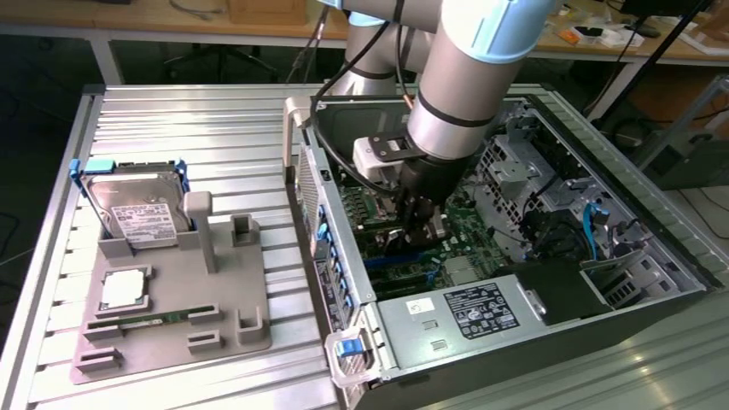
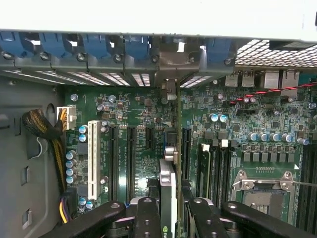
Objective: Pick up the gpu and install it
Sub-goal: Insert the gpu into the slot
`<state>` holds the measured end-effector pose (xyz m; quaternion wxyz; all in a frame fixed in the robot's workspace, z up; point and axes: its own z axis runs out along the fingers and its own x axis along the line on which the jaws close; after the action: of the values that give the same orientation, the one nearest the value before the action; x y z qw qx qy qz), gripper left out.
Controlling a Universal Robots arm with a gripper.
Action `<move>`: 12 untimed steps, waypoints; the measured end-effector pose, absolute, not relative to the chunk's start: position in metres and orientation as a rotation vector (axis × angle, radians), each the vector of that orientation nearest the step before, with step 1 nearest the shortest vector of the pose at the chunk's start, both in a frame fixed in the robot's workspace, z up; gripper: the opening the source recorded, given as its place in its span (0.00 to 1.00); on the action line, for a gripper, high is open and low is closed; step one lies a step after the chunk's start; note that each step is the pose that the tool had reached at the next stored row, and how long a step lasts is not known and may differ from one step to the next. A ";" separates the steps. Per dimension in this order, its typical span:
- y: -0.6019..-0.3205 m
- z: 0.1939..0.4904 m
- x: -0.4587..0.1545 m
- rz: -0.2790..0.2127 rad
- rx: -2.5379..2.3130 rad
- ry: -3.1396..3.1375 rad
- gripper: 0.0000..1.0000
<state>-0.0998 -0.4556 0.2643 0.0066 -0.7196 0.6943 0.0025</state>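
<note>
Ribbed metal table [image 1: 171,120] bore an open computer case [image 1: 638,256]; the gripper [image 2: 168,210], part-closed, clamped the thin flat gpu [image 2: 167,186] edge-on over the green motherboard [image 2: 138,129].

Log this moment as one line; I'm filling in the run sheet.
stage: installing | gripper: jaws shut on gpu | place: inside case, card edge-on over motherboard slots | seated: cannot tell | tray: hard drive left

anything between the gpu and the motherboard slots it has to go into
Nothing visible. The gripper holds the gpu edge-on above the motherboard, inside the open case; the slots under it look bare.
</note>
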 end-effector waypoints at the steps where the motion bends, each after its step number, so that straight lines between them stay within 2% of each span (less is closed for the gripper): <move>1: -0.456 0.264 -0.100 0.008 -2.251 2.172 0.27; 12: -0.456 0.268 -0.097 0.012 -2.252 2.174 0.27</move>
<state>-0.0969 -0.4557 0.2675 0.0056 -0.7195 0.6944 0.0037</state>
